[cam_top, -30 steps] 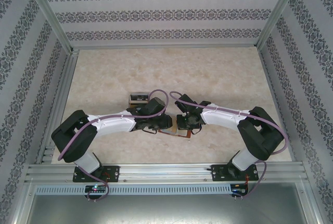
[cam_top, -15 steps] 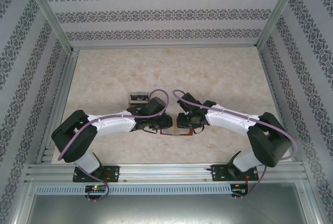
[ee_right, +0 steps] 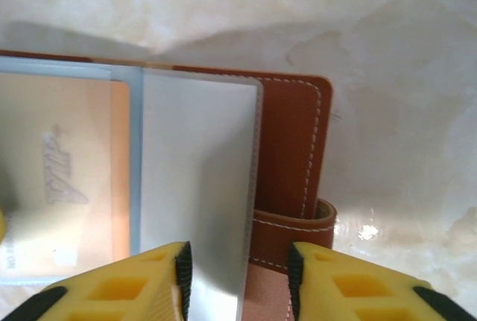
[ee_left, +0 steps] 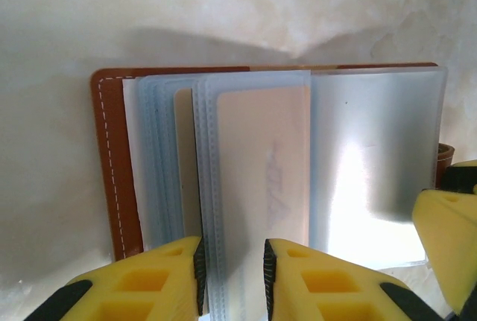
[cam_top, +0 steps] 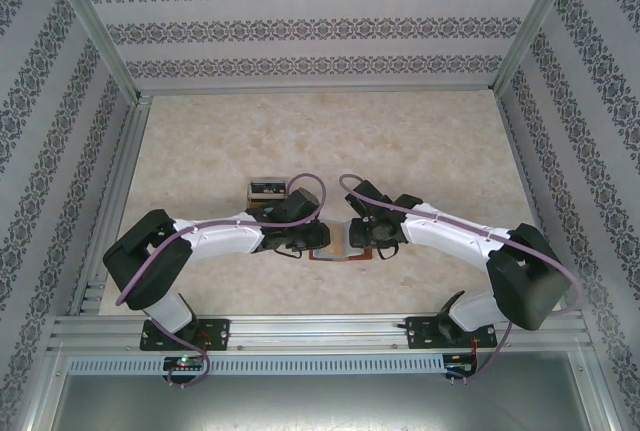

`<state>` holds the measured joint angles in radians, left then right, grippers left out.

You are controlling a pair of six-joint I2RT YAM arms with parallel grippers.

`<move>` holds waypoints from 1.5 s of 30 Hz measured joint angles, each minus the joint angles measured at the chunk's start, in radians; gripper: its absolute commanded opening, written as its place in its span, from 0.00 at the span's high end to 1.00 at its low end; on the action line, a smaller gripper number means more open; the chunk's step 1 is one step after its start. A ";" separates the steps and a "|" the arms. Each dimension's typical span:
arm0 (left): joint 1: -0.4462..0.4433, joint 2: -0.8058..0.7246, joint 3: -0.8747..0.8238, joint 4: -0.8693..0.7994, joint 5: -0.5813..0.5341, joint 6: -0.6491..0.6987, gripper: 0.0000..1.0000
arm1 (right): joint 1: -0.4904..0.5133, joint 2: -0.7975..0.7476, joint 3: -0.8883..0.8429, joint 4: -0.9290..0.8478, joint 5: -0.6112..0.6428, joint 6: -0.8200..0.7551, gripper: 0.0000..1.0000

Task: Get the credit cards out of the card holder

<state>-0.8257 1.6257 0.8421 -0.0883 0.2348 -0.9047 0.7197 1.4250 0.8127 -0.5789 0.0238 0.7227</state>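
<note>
The card holder (cam_top: 326,256) lies spread open on the table between both grippers, its brown leather (ee_left: 112,157) framing a fan of clear blue-tinted sleeves. One sleeve holds a pale cream credit card (ee_left: 261,157), seen also in the right wrist view (ee_right: 67,179). My left gripper (ee_left: 232,261) (cam_top: 305,241) stands over that sleeve's near end, jaws a little apart, one pad against its stitched edge. My right gripper (ee_right: 238,269) (cam_top: 358,241) is open over a frosted grey leaf (ee_right: 197,179) and the brown cover (ee_right: 291,150). I cannot tell whether that leaf holds a card.
The wallet's snap strap (ee_right: 298,239) loops out beside the right fingers. A small clear tray of cards (cam_top: 268,189) sits just behind the left wrist. Marbled tabletop (cam_top: 420,151) stretches to the patterned walls, with an aluminium rail (cam_top: 320,331) along the near edge.
My right gripper has opened, and its arm has swung outward to the right. The left jaws have narrowed slightly. The wallet stays between the two grippers.
</note>
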 measured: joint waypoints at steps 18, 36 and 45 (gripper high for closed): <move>0.000 -0.003 0.044 -0.031 -0.003 0.015 0.67 | -0.024 0.057 -0.068 0.090 -0.011 0.004 0.73; -0.009 0.043 0.055 0.132 0.166 0.015 0.63 | -0.031 0.070 -0.069 0.127 -0.021 0.004 0.70; -0.011 0.040 0.058 0.110 0.115 0.019 0.60 | -0.052 0.070 -0.069 0.132 -0.051 -0.004 0.69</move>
<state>-0.8368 1.6657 0.8997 0.0219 0.3500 -0.8856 0.6678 1.4952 0.7437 -0.4473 -0.0277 0.7185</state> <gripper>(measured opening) 0.390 0.311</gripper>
